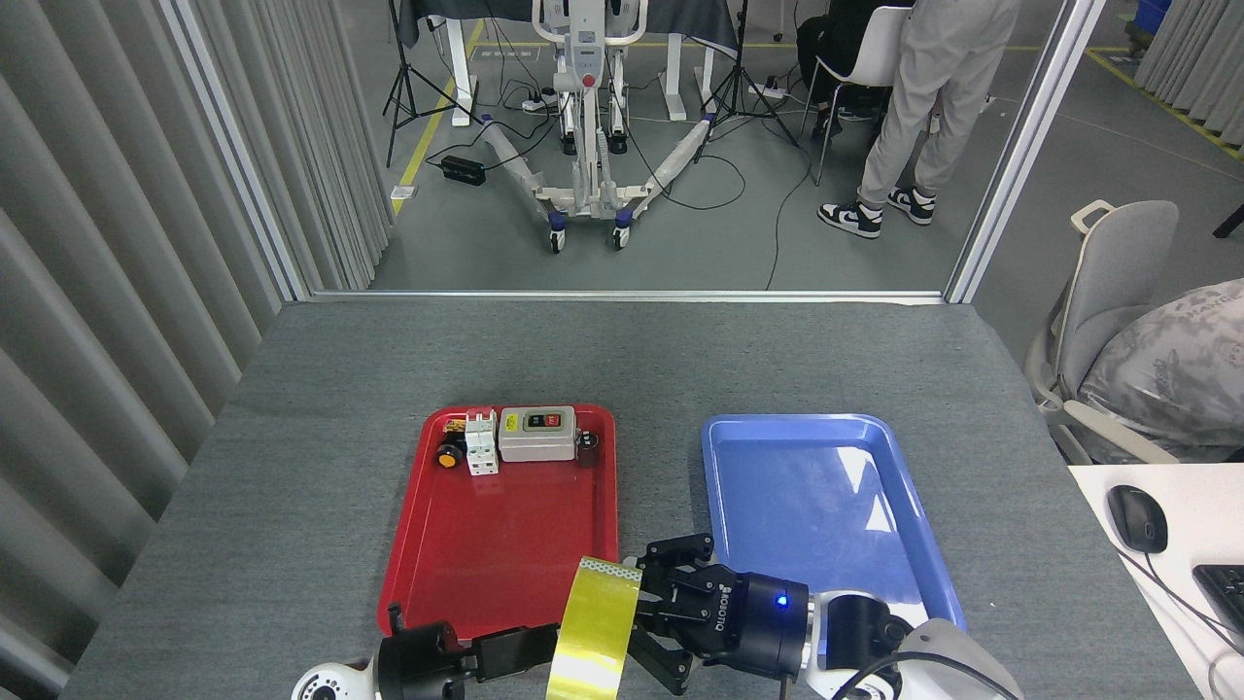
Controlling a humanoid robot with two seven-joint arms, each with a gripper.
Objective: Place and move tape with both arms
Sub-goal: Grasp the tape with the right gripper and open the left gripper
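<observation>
1. the right hand comes in from the lower right, black with a blue light, its fingers curled onto the right face of the tape, so it is holding the roll.
2. the left hand reaches in from the lower left and meets the roll's left face at its lower part; its tip is hidden behind the tape, so i cannot tell whether it is wide or narrow.
3. the tape stands on edge between the two hands, its yellow band facing the camera, a strip of white printed core showing at the top; it sits over the near right corner of the red tray.
4. at the red tray's far end, in a row: a small yellow-and-black button, a white breaker block, a grey switch box and a small dark cylinder. all are well apart from the hands.
5. the blue tray lies just right of the red one; the right arm crosses its near edge.
6. both trays rest on the grey worktop.
7. beyond the worktop's far edge: a wheeled white stand, tripods, floor cables, and a person's legs beside a chair.
8. at far right, a grey chair and a computer mouse on a white desk.
</observation>
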